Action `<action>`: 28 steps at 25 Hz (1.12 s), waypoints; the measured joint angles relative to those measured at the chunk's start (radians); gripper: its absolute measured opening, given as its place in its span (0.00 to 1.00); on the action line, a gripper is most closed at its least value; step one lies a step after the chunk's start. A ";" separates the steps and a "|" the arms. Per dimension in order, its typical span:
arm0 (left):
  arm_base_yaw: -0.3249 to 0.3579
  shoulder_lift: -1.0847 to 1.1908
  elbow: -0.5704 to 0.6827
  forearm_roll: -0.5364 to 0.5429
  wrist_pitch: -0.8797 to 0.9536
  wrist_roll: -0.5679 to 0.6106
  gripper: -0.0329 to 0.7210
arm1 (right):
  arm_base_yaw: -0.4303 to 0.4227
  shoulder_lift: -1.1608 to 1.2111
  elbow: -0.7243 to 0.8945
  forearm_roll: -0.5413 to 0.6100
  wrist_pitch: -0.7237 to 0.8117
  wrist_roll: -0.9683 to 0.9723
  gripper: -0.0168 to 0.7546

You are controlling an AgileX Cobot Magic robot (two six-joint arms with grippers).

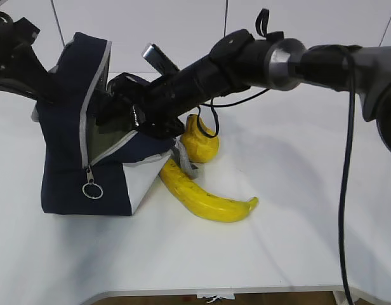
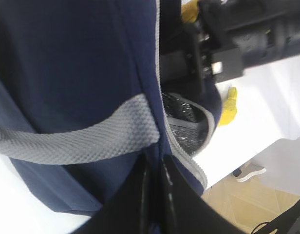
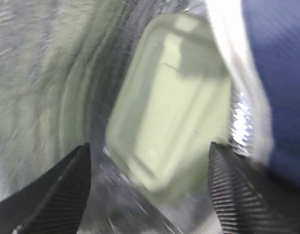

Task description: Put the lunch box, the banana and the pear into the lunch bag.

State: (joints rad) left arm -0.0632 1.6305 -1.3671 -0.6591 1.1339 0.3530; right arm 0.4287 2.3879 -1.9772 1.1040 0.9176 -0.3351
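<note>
Reaching into the mouth of the lunch bag, the right gripper has its two fingers spread wide, and the lunch box lies between and beyond them, not pinched. The lunch box is inside the bag, against the silvery lining; it shows one pale sage-green lid with rounded corners, somewhat blurred.

The left gripper is pressed together on the edge of the lunch bag near the grey zipper, just below one grey webbing handle, and it holds the flap up.

The bag is navy blue, boxy, with a white patch on the side and a round zipper ring. It stands on the white surface with its opening toward the right arm.

Outside the bag lie one banana and one pear. The banana is long, curved and yellow, and its one end touches the bag's lower corner. The pear, yellow-orange, sits just behind the banana, close beside the bag.
</note>
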 joint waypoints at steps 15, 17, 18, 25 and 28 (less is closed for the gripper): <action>0.000 0.000 0.000 0.023 -0.006 0.004 0.04 | -0.003 0.000 -0.507 -0.540 0.316 0.309 0.78; 0.000 0.000 0.000 0.023 -0.008 0.004 0.04 | -0.003 0.000 -0.521 -0.551 0.318 0.323 0.78; 0.000 0.000 0.000 0.025 -0.010 0.004 0.04 | -0.003 0.000 -0.522 -0.556 0.320 0.327 0.78; 0.000 0.000 0.000 0.049 -0.012 0.004 0.04 | -0.003 -0.054 -0.448 -0.617 0.326 0.335 0.76; 0.000 0.000 0.000 0.061 -0.012 0.004 0.04 | -0.002 -0.144 -0.344 -0.696 0.328 0.335 0.75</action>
State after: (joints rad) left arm -0.0632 1.6305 -1.3671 -0.5979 1.1221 0.3567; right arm 0.4271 2.2443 -2.3209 0.4083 1.2453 0.0000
